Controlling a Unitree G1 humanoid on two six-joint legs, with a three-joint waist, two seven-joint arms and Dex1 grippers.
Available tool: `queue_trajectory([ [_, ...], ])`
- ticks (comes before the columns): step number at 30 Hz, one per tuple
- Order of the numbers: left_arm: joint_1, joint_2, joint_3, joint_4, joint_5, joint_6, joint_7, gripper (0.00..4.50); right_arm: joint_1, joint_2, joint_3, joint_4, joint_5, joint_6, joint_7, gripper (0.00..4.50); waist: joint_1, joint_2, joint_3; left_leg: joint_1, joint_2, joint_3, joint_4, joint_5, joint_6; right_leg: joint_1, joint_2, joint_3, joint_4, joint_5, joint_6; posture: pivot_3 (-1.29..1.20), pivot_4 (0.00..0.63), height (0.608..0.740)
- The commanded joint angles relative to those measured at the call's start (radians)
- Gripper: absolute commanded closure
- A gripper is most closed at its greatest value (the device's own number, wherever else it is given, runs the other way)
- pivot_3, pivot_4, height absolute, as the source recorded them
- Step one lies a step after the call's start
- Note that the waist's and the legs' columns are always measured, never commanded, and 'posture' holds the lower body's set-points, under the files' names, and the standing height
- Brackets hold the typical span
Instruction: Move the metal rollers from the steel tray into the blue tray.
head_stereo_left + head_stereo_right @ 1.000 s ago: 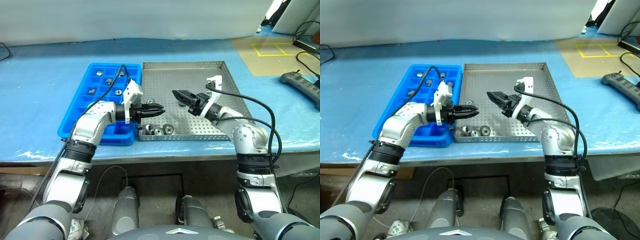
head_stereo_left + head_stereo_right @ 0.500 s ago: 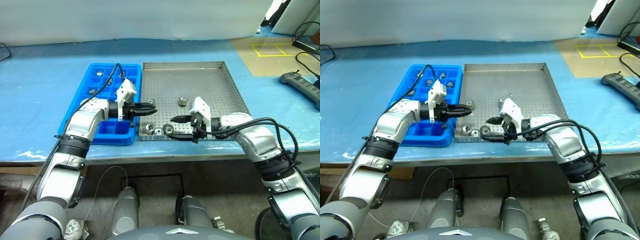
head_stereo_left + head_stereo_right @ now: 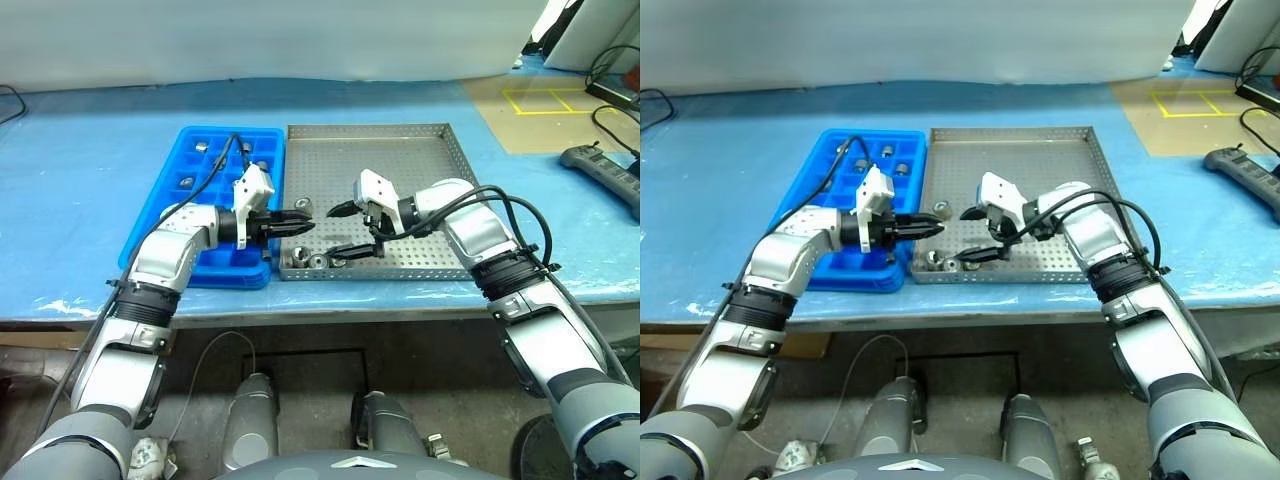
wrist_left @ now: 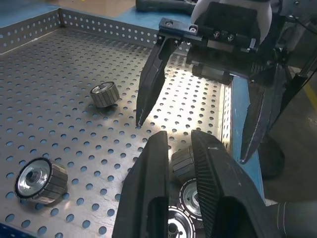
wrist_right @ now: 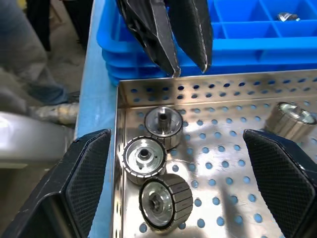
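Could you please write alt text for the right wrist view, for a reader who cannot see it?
Three metal rollers lie clustered in a corner of the steel tray, between the right hand's spread fingers. The blue tray lies beyond.

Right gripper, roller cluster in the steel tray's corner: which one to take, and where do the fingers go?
Probably the end roller, farthest from the end wall. The right gripper is open wide over the cluster. Grip its knurled sides from above, fingers across its width. Its neighbour touches it on one side and the steel tray side wall runs close by, so a side approach looks blocked.
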Motion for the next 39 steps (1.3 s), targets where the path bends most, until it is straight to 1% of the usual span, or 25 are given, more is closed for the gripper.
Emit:
queue_trajectory([
  [1, 0.017, 0.012, 0.025, -0.079, -0.027, 0.016, 0.016, 3.71, -0.034, 0.025, 0.008, 0.102, -0.04, -0.062, 0.04, 0.03, 0.0, 0.0, 0.0, 0.0, 0.0, 0.0, 0.0, 0.0, 0.0, 0.0, 0.0, 0.0, 0.0, 0.0, 0.0, 0.03, 0.15, 0.74],
  [3, 0.033, 0.014, 0.025, -0.102, -0.031, 0.026, 0.025, 3.71, -0.056, 0.043, 0.014, 0.187, -0.078, -0.111, 0.038, 0.03, -0.001, 0.0, 0.0, -0.001, 0.0, 0.0, 0.001, 0.0, 0.0, -0.001, 0.0, 0.0, 0.001, 0.0, 0.0, 0.04, 0.15, 0.74],
  [6, 0.045, 0.013, 0.025, -0.122, -0.034, 0.036, 0.042, 3.71, -0.099, 0.074, 0.012, 0.302, -0.134, -0.185, -0.009, 0.03, -0.003, 0.0, 0.0, 0.0, 0.0, 0.0, 0.001, 0.0, 0.0, -0.001, 0.0, 0.0, 0.002, 0.0, -0.001, 0.04, 0.15, 0.74],
  [8, 0.048, 0.008, 0.024, -0.132, -0.036, 0.042, 0.054, 3.71, -0.122, 0.09, 0.003, 0.348, -0.146, -0.2, 0.001, 0.03, -0.003, 0.0, 0.0, 0.0, 0.001, 0.0, 0.001, 0.0, 0.0, -0.001, 0.0, 0.0, 0.003, -0.001, -0.001, 0.04, 0.15, 0.74],
  [13, 0.056, -0.005, 0.014, -0.147, -0.036, 0.046, 0.071, 3.71, -0.142, 0.097, 0.006, 0.43, -0.201, -0.249, 0.02, 0.03, -0.002, 0.0, 0.0, 0.0, 0.0, 0.0, 0.001, 0.0, 0.0, -0.001, 0.0, 0.0, 0.003, -0.001, -0.001, 0.04, 0.15, 0.74],
  [18, 0.054, -0.012, 0.012, -0.141, -0.037, 0.046, 0.078, 3.71, -0.133, 0.092, 0.001, 0.436, -0.209, -0.245, 0.093, 0.03, -0.001, 0.0, 0.0, 0.0, 0.0, -0.001, 0.002, 0.0, 0.0, -0.001, 0.0, 0.0, 0.003, -0.001, -0.001, 0.04, 0.15, 0.74],
  [21, 0.048, -0.017, 0.011, -0.131, -0.035, 0.042, 0.081, 3.71, -0.126, 0.092, -0.003, 0.432, -0.215, -0.254, 0.106, 0.64, -0.002, 0.0, 0.0, 0.0, 0.001, -0.001, 0.002, -0.001, 0.001, -0.001, 0.0, 0.0, 0.003, -0.002, -0.003, 0.04, 0.15, 0.74],
  [24, 0.043, -0.023, 0.014, -0.123, -0.036, 0.042, 0.084, 3.71, -0.13, 0.103, -0.023, 0.428, -0.212, -0.242, 0.085, 1.68, -0.003, 0.0, 0.0, -0.001, 0.001, -0.001, 0.001, -0.001, 0.001, -0.001, 0.0, -0.001, 0.003, -0.002, -0.004, 0.03, 0.15, 0.74],
  [25, 0.042, -0.025, 0.016, -0.121, -0.037, 0.042, 0.085, 3.71, -0.129, 0.105, -0.026, 0.42, -0.207, -0.235, 0.092, 1.99, -0.003, 0.0, 0.0, -0.001, 0.001, -0.001, 0.001, -0.001, 0.001, -0.001, 0.001, -0.001, 0.003, -0.002, -0.004, 0.03, 0.15, 0.74],
  [26, 0.043, -0.026, 0.017, -0.121, -0.038, 0.044, 0.086, 3.71, -0.122, 0.104, -0.027, 0.401, -0.2, -0.229, 0.107, 2.19, -0.003, 0.0, 0.0, 0.0, 0.001, -0.001, 0.001, -0.001, 0.001, -0.001, 0.001, -0.001, 0.003, -0.002, -0.004, 0.03, 0.15, 0.74],
  [27, 0.043, -0.027, 0.018, -0.12, -0.038, 0.044, 0.086, 3.71, -0.116, 0.104, -0.028, 0.384, -0.195, -0.221, 0.12, 2.61, -0.003, 0.0, 0.0, 0.0, 0.001, -0.001, 0.002, -0.001, 0.001, -0.001, 0.001, -0.001, 0.003, -0.002, -0.004, 0.03, 0.15, 0.74],
  [28, 0.044, -0.027, 0.018, -0.119, -0.038, 0.043, 0.086, 3.71, -0.111, 0.103, -0.029, 0.371, -0.192, -0.214, 0.128, 2.76, -0.003, 0.0, 0.0, 0.0, 0.001, -0.001, 0.002, -0.001, 0.001, -0.001, 0.001, -0.001, 0.003, -0.002, -0.004, 0.03, 0.15, 0.74],
  [36, 0.037, -0.034, 0.016, -0.099, -0.033, 0.034, 0.088, 3.71, -0.065, 0.078, -0.062, 0.225, -0.154, -0.13, 0.157, 2.76, -0.002, 0.0, 0.0, 0.0, 0.001, -0.001, 0.001, -0.001, 0.002, -0.001, 0.0, 0.0, 0.003, -0.002, -0.004, 0.02, 0.15, 0.74],
  [39, 0.033, -0.037, 0.014, -0.099, -0.033, 0.034, 0.088, 3.71, -0.048, 0.057, -0.08, 0.122, -0.148, -0.084, 0.121, 2.76, -0.002, 0.0, 0.0, -0.001, 0.001, -0.001, 0.001, -0.001, 0.002, -0.001, 0.001, 0.0, 0.002, -0.002, -0.004, 0.01, 0.15, 0.74],
])
